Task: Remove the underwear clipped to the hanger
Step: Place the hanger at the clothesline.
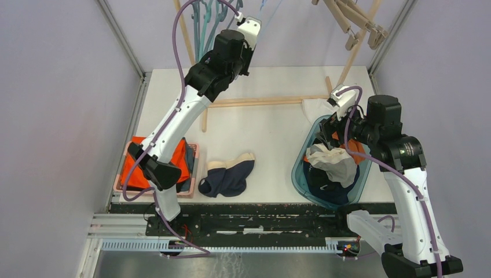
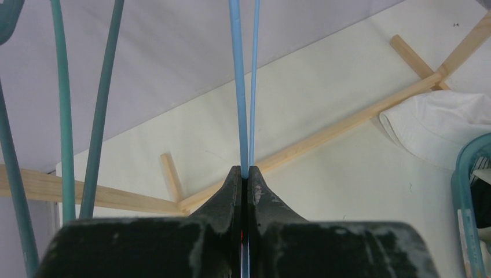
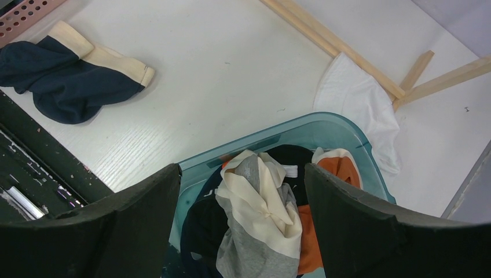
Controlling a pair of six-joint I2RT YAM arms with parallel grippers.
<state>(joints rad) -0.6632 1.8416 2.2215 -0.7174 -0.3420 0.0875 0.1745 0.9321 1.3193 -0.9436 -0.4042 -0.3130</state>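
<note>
Far back, the left gripper pinches upright thin light-blue hanger strands. The right gripper gapes wide directly above grey, cream and orange cloth underwear heaped in the teal plastic bin.

- I see a white bench in the middle of my top view, matte and evenly lit, without hard shadows.
- Plain pale grey walls close it in left, right and behind.
- Metal posts rise at the far corners.
- Light wooden slats lie across the bench's far part.
- A black rail runs along the near edge.
</note>
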